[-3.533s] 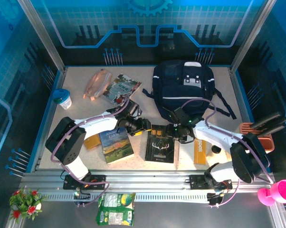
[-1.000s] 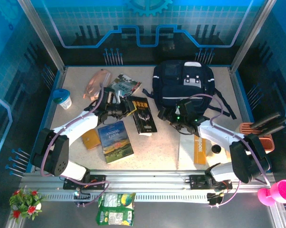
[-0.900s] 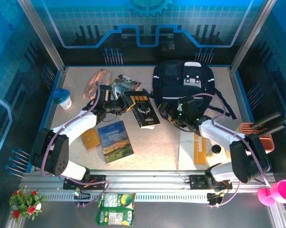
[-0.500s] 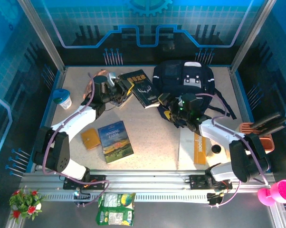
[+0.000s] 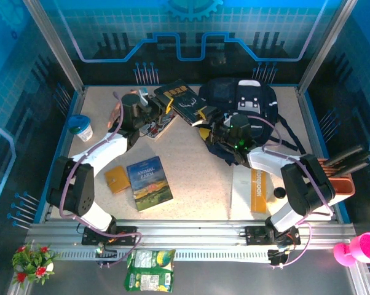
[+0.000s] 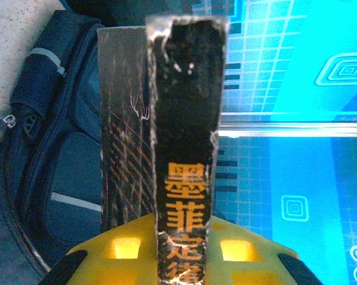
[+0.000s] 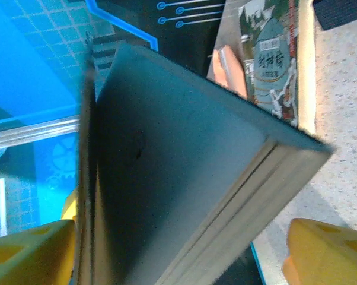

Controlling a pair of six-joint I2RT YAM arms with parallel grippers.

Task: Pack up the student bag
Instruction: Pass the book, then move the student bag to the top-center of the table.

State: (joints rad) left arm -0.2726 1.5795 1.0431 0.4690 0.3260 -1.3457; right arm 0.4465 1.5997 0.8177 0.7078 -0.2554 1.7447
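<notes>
**Near edge.** A metal rail (image 5: 191, 236) carries both arm bases, and a green snack bag (image 5: 149, 270) lies in front of it.

**Near table.** On the table (image 5: 197, 184), a small orange booklet (image 5: 117, 179) and a green-covered book (image 5: 149, 182) lie left of centre. A white book with an orange spine (image 5: 251, 189) lies right of centre. Between the two groups a bare strip of table runs toward the far side. An orange tray (image 5: 340, 178) sits at the right edge, and a blue-lidded cup (image 5: 82, 128) stands near the left edge.

**Middle.**
- The left gripper (image 5: 160, 109) (image 6: 185, 255) is clamped narrowly on the spine of a black book (image 5: 185, 103) (image 6: 187, 119) (image 7: 178, 154).
- The black book is raised off the table and tilted, with its near end beside the left edge of the backpack (image 5: 259, 117) (image 6: 48, 148).
- The right gripper (image 5: 212, 129) (image 7: 178, 249) stands with jaws wide around the book's near corner. One yellow finger is beside the cover. The other is clear of the page edge, with table showing in the gap.
- A magazine (image 5: 157, 121) (image 7: 270, 65) and a pink pouch (image 5: 120, 110) (image 7: 229, 68) lie under and left of the left gripper.

**Far.** The backpack lies flat, right of centre and close to the far edge, with its straps trailing toward the right edge. Whether its opening is unzipped cannot be told.
</notes>
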